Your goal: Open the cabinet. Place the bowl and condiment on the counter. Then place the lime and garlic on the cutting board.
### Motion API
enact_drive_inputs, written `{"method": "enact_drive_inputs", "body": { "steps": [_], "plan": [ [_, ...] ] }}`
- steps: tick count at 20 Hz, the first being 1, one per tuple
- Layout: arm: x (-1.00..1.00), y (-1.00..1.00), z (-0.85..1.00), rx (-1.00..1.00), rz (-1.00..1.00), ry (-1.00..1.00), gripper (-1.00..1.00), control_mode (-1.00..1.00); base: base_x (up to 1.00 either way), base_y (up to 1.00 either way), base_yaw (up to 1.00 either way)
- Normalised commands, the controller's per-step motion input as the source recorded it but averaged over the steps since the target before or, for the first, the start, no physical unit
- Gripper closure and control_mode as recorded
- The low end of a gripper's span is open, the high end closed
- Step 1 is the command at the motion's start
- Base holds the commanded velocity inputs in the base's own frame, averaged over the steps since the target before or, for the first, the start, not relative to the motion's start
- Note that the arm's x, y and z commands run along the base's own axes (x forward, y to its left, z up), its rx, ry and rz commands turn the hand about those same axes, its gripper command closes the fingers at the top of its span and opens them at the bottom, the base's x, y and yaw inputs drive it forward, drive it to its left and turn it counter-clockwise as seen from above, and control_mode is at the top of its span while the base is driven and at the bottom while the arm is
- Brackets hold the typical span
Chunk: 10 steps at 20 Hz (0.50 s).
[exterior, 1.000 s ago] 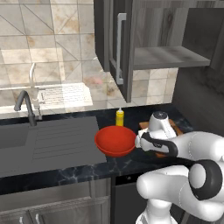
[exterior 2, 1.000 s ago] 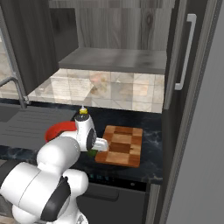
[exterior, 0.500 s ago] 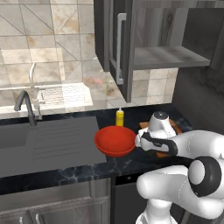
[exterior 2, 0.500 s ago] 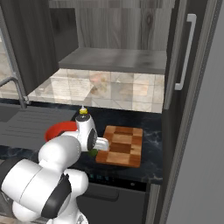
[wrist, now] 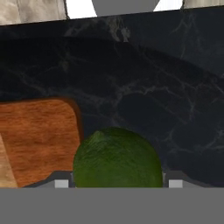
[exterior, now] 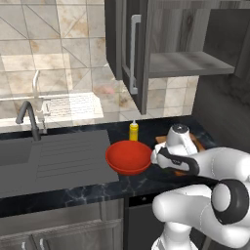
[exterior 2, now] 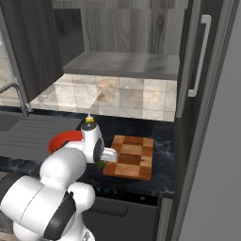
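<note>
The 2-finger gripper (wrist: 114, 184) grasps the small round dark green lime (wrist: 117, 158) over black marble counter (wrist: 144, 83), beside the checkered wooden cutting board (wrist: 37, 135).

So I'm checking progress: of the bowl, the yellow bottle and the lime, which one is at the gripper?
The lime: the small dark green fruit sits between the gripper's fingertips, beside the cutting board; the red bowl and yellow bottle stand apart.

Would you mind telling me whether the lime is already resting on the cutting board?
No, in the hand view the lime sits between the gripper's fingertips over the black counter, beside the cutting board rather than on it.
</note>
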Motion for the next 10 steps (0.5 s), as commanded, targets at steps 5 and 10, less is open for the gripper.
{"method": "enact_drive_inputs", "body": {
  "steps": [5, 10],
  "plan": [
    [-0.10, 0.00, 0.25, -0.02, 0.00, 0.00, 1.00, -1.00, 0.00, 0.00, 0.00],
    [-0.01, 0.00, 0.25, -0.02, 0.00, 0.00, 1.00, -1.00, 0.00, 0.00, 0.00]
  ]
}}
